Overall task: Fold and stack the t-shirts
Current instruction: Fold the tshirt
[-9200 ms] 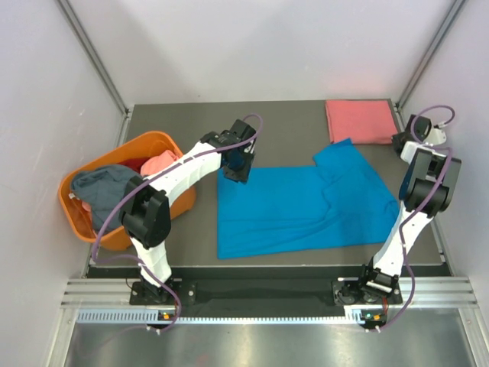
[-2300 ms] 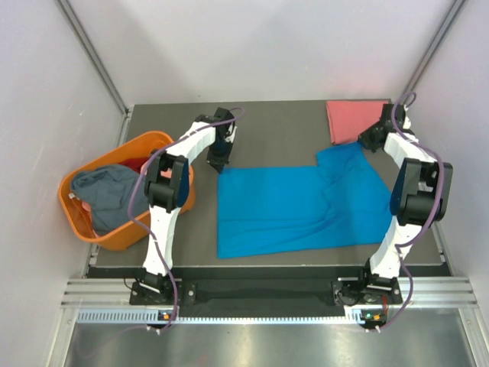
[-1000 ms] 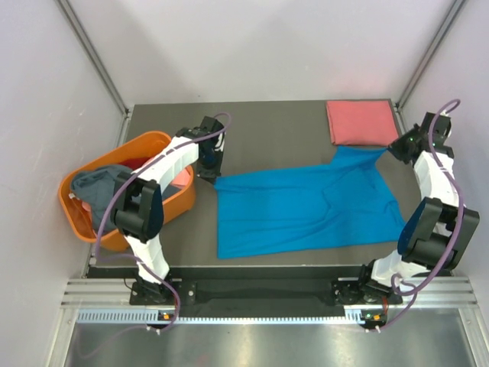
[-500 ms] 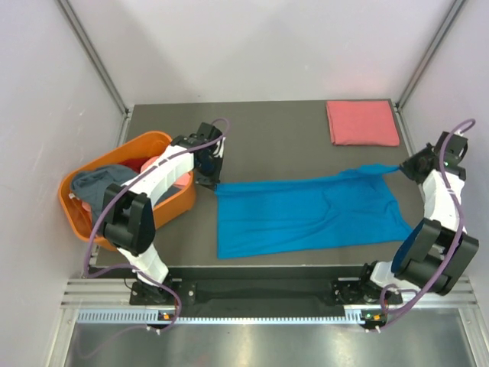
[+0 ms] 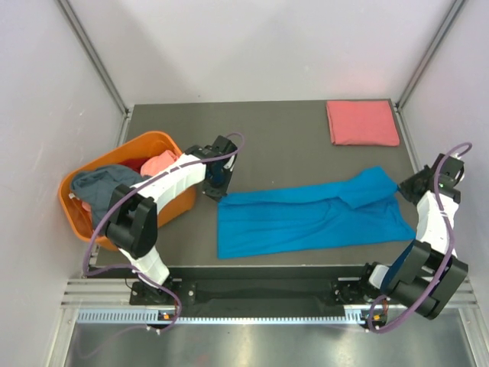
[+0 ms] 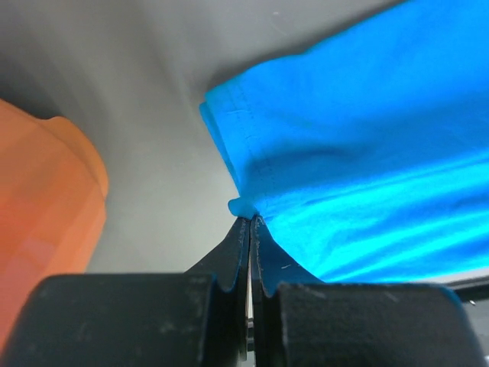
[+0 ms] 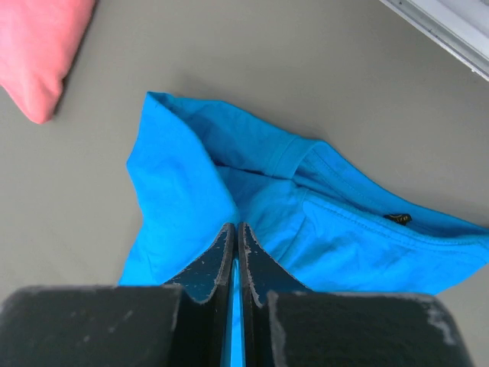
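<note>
Blue t-shirt (image 5: 306, 218) lies part-folded at mid-table. Left gripper (image 6: 250, 221) pinches its 10 o'clock corner. Right gripper (image 7: 235, 228) pinches its 3 o'clock edge. Folded pink t-shirt (image 5: 363, 122) sits at 1 o'clock.

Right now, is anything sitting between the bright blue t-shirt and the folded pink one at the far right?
Nothing visible. Only bare dark grey tabletop lies between the bright blue cloth t-shirt and the folded salmon-pink t-shirt. The orange plastic basket sits far left, off that path.
</note>
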Tool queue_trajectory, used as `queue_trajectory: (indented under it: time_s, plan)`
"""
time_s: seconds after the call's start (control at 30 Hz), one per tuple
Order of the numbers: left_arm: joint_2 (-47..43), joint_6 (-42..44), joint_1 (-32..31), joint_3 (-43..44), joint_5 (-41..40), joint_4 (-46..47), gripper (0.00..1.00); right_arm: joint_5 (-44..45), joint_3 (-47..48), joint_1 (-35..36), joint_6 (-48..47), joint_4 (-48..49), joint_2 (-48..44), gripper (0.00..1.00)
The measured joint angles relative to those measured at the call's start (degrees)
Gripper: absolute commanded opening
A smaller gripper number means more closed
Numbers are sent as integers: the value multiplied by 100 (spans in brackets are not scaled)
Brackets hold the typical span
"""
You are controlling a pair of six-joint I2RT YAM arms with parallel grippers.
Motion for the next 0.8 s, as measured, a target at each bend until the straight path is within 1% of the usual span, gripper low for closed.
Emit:
queue_trajectory:
  time_s: [0.37,0.6,0.8]
  plan:
    - [0,-103,-133,-240,-597,-46,0,138,-7,-2,-92,-391,-529,0]
    - [0,-125,-293,-496,-717,-33,0,280,-481,-57,-168,-623,-1093,0]
    - [4,-127,-319,-664,-833,-9,0,365,-623,-114,-229,-894,-1217,0]
